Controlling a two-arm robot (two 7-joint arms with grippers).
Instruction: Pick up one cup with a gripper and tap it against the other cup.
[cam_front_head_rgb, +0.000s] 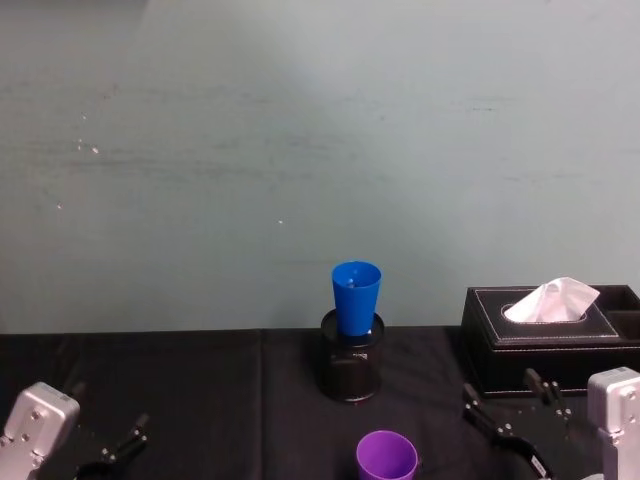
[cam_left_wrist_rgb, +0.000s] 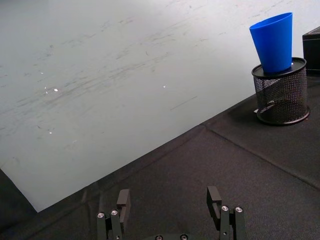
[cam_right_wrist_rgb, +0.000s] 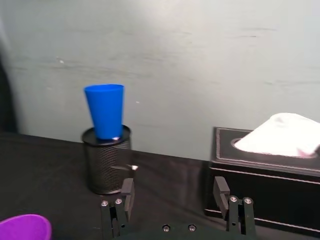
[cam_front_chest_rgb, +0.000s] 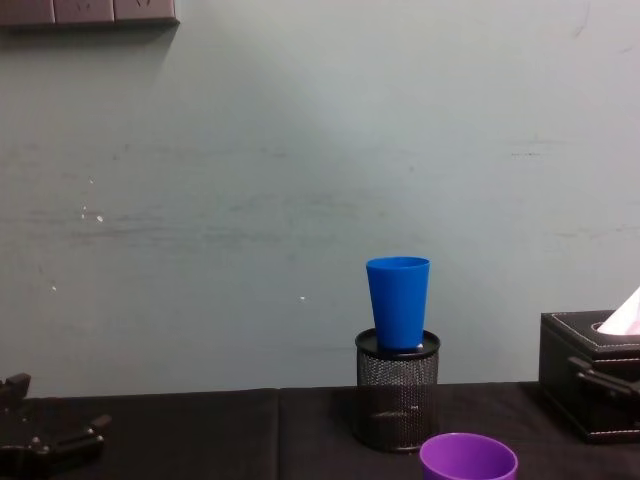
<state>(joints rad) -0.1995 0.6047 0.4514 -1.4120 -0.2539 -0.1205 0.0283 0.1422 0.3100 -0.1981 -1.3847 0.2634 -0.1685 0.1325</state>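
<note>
While the bright blue tapered plastic cup (cam_front_head_rgb: 356, 297) stood on the upturned black wire-mesh holder (cam_front_head_rgb: 351, 368) at twelve o'clock, the purple plastic cup (cam_front_head_rgb: 386, 457) sat at six; both the right gripper (cam_front_head_rgb: 508, 427) and left gripper (cam_front_head_rgb: 112, 452) rested spread, empty.

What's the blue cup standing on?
The blue cup sits upright on top of the black mesh pen holder. Its base rests on the holder's upturned bottom.

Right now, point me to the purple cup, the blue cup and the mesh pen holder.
purple cup (cam_front_head_rgb: 387, 458): head view, on its rim and inside.
blue cup (cam_front_chest_rgb: 398, 303): chest view, on its side wall.
mesh pen holder (cam_left_wrist_rgb: 281, 95): left wrist view, on its mesh wall.
</note>
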